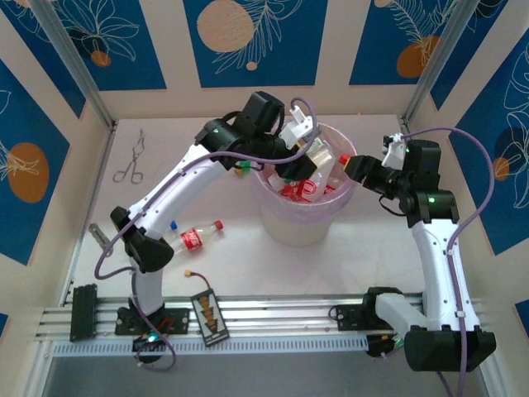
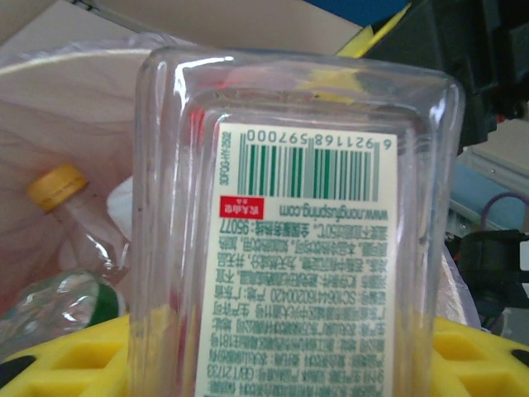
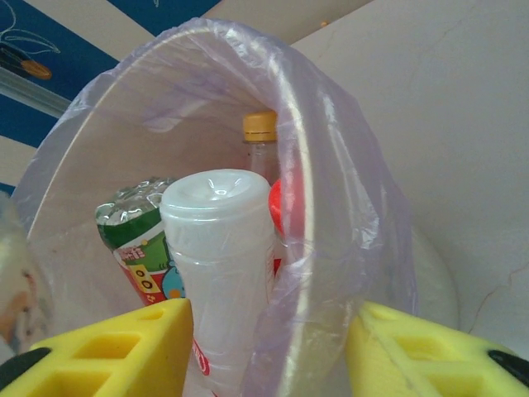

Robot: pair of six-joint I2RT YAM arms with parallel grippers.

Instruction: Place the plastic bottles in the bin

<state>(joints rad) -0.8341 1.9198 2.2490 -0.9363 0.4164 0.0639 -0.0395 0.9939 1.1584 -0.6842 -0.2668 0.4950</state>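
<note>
One clear bottle (image 2: 289, 207) between left jaws, above bin (image 1: 289, 227)

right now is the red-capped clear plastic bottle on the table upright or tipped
Tipped: the bottle lies on its side on the white table.

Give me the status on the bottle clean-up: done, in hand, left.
Done: several bottles already lie in the bin. In hand: the left gripper holds a clear bottle over the bin; the right gripper sits at its rim, jaws apart. Left: one red-capped bottle lies on the table, and possibly more half hidden under the left arm.
</note>
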